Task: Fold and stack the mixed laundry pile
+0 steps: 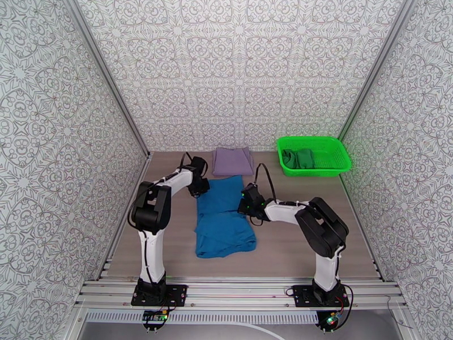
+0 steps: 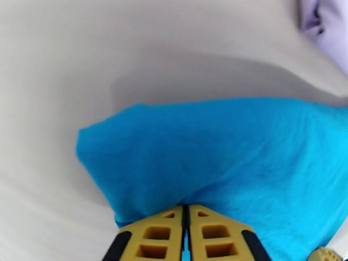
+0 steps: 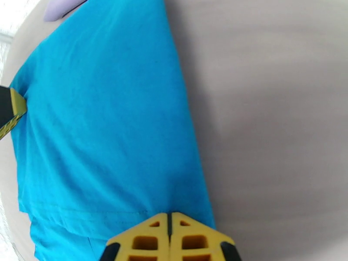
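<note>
Top view: blue shirt [image 1: 223,222] is lying spread lengthways mid-counter [image 1: 294,245]. Lavender garment [image 1: 232,161] is sitting folded just behind it, and dark green garment [image 1: 299,158] is sitting in the basket [image 1: 340,160], far right. Left tool [image 1: 199,188] is working near the shirt's far left corner, right tool partway down its right edge.

Left wrist: left tool is pinching a bunched blue fold, jaws closed on it.

Right wrist: right tool is closed at the shirt's edge; can't tell whether cloth is caught.

Risk: if one side is slipping, the fold is going skewed, or the shirt is dragging into the lavender garment close behind. Basket is standing well apart.
</note>
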`<state>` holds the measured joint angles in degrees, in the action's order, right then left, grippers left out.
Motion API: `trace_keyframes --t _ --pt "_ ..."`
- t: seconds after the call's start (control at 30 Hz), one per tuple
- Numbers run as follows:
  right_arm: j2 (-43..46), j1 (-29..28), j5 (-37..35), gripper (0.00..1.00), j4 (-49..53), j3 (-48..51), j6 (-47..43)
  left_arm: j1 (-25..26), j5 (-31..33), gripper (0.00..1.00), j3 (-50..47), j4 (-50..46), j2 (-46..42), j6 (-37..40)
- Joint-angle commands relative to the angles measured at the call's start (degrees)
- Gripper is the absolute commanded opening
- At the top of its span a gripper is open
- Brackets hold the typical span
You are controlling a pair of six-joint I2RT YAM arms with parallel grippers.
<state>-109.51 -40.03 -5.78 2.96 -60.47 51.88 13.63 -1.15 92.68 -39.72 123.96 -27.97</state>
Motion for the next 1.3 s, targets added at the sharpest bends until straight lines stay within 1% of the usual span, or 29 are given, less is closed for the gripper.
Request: trace_keyframes --t 0.0,0.1,0.2,0.23,0.3,0.37,0.4,0.47,0.57,0.63,0.67,0.73,0.77,0.8,0.83,0.87,0.9,0.93,0.97,1.03,1.07,1.13,1.17,1.2,1.27 --pt "-0.3 -0.5 -6.8 0.00 8.6 2.6 6.8 -0.3 0.2 0.13 3.0 -1.8 2.3 4.5" --pt "0.2 -0.2 -10.3 0.00 11.7 1.0 6.2 -0.2 -0.1 0.16 4.0 -1.3 2.0 5.7" --pt "1.8 0.3 -11.6 0.00 12.2 0.4 5.2 -0.2 -0.7 0.24 4.4 -1.8 0.5 6.0" --pt "2.7 0.5 -11.8 0.00 12.1 0.1 2.4 -0.2 -0.4 0.27 4.2 -1.9 -0.9 5.8" --pt "5.5 1.0 -12.2 0.00 12.1 -0.8 -2.7 0.1 1.3 0.40 2.8 -2.2 -5.8 5.1" --pt "9.2 1.2 -11.8 0.00 11.6 -1.9 -9.8 0.2 3.6 0.51 1.4 -2.9 -11.8 4.5" --pt "11.4 1.2 -11.4 0.06 11.7 -2.3 -13.8 0.3 4.7 0.58 0.8 -4.0 -15.3 4.3" --pt "16.0 1.2 -11.0 0.16 12.6 -2.4 -20.3 0.6 7.1 0.67 0.2 -7.3 -21.5 3.6" --pt "24.0 1.3 -10.5 0.30 15.1 -0.9 -29.8 3.1 10.2 0.70 -3.1 -12.9 -30.8 5.1" --pt "29.9 1.5 -9.9 0.35 17.1 1.2 -36.1 5.7 10.3 0.74 -7.7 -13.3 -36.9 8.5" --pt "33.4 1.6 -9.7 0.37 18.0 2.7 -38.9 6.8 10.4 0.74 -10.2 -12.5 -40.0 11.3" --pt "39.7 1.9 -8.7 0.45 19.7 5.3 -43.4 8.6 9.1 0.75 -13.6 -9.4 -45.6 18.9" --pt "43.1 2.0 -8.1 0.50 20.5 6.7 -45.2 9.7 9.1 0.78 -15.1 -6.8 -48.6 24.0" --pt "45.8 2.1 -7.8 0.57 20.9 8.1 -46.5 10.7 10.0 0.86 -17.1 -3.5 -51.4 29.2" --pt "48.4 2.1 -7.8 0.62 21.1 9.5 -47.0 11.1 8.4 0.90 -19.7 -0.4 -53.7 34.8" --pt "51.1 2.2 -7.7 0.66 21.2 11.0 -47.1 11.4 6.4 0.99 -22.9 3.0 -56.3 42.6" --pt "53.7 2.2 -7.1 0.68 21.3 12.4 -47.3 12.3 6.0 0.99 -26.2 5.3 -58.6 49.6" --pt "55.8 2.2 -6.0 0.69 21.3 13.7 -47.6 13.6 7.6 0.99 -28.8 6.7 -60.0 54.7" --pt "57.9 2.2 -4.5 0.71 21.3 15.2 -48.2 14.7 9.0 0.99 -31.4 6.7 -61.3 60.5" --pt "61.3 2.3 -1.7 0.74 21.1 17.6 -49.9 17.7 8.3 0.99 -33.4 -1.0 -61.8 72.4" --pt "62.7 2.3 -1.0 0.75 21.1 18.7 -50.6 20.4 9.4 0.98 -34.2 -5.9 -61.5 76.2" --pt "64.6 2.3 -1.0 0.77 21.1 20.0 -51.8 26.7 13.6 0.98 -37.0 -13.8 -61.6 79.9" --pt "65.3 2.3 -0.9 0.78 20.9 20.7 -52.4 30.7 15.8 0.96 -39.4 -17.0 -62.1 80.7" --pt "65.8 2.3 -0.8 0.79 20.5 21.0 -52.8 34.5 18.2 0.93 -42.1 -18.6 -63.1 80.9" --pt "66.0 2.3 -0.9 0.80 19.5 21.4 -53.4 40.0 20.5 0.86 -46.4 -18.8 -65.8 79.6"
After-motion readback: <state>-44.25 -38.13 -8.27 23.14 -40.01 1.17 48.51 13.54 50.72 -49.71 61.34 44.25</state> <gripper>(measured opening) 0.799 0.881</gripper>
